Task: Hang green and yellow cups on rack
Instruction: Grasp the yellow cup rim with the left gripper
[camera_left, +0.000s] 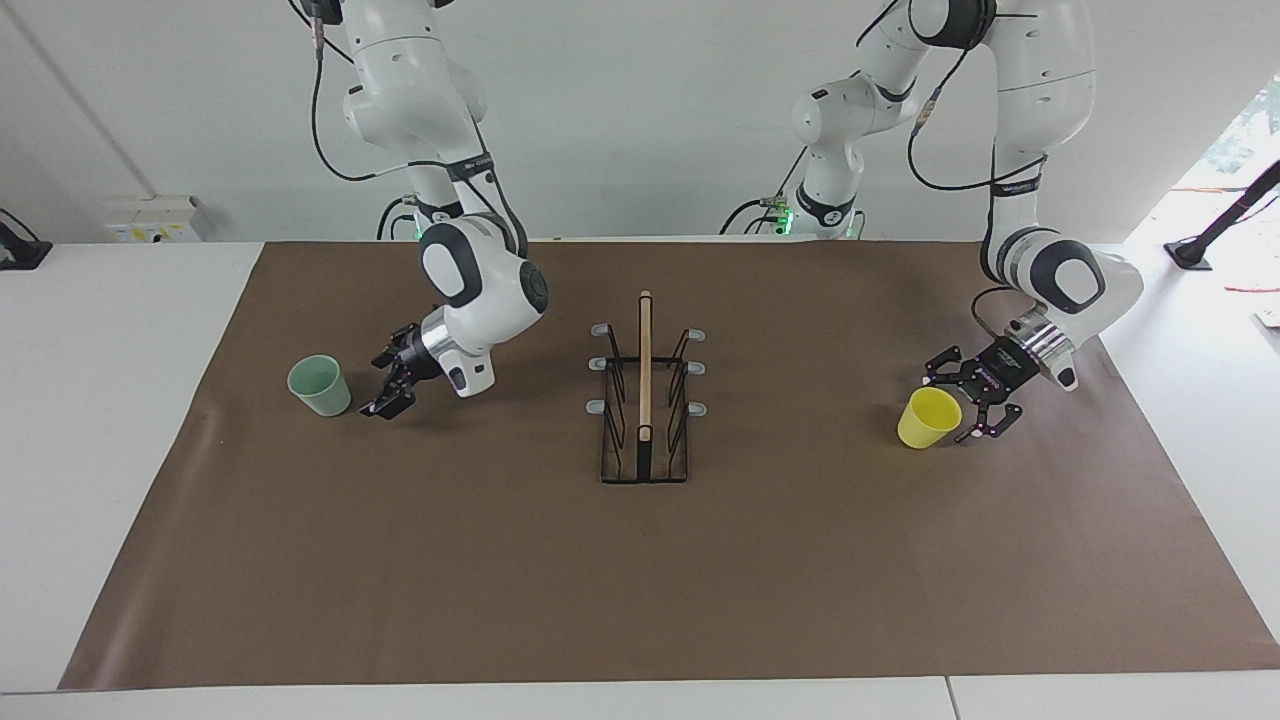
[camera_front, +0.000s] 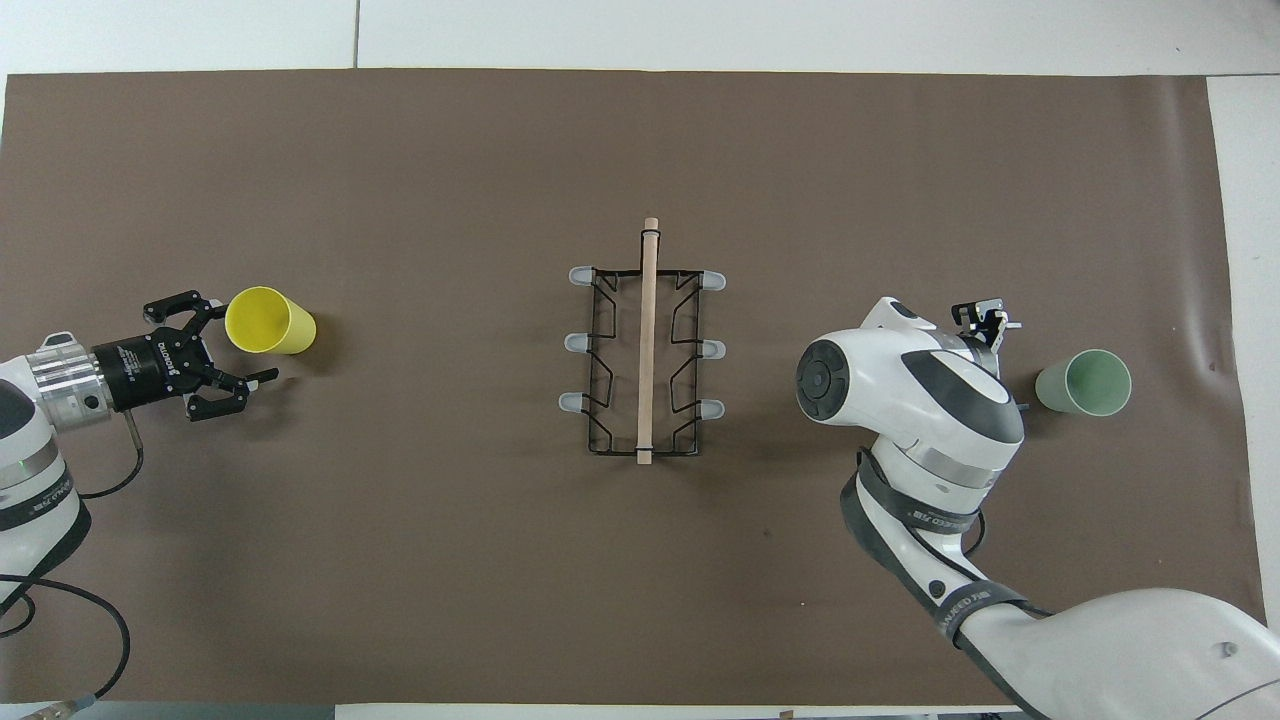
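Note:
The pale green cup (camera_left: 320, 385) (camera_front: 1085, 382) stands upright on the mat toward the right arm's end. My right gripper (camera_left: 384, 386) hangs low beside it on the rack's side, open and empty, a small gap from the cup. From overhead the arm covers most of it and both fingertips show. The yellow cup (camera_left: 928, 417) (camera_front: 268, 320) stands upright toward the left arm's end. My left gripper (camera_left: 957, 405) (camera_front: 238, 339) is open at its side, fingertips level with the cup's edge, holding nothing. The black wire rack (camera_left: 645, 400) (camera_front: 645, 350) stands mid-table with bare prongs.
A brown mat (camera_left: 640, 580) covers most of the white table (camera_left: 90, 420). A wall socket box (camera_left: 155, 218) sits off the mat at the right arm's end. A black cable (camera_front: 60, 600) trails by the left arm.

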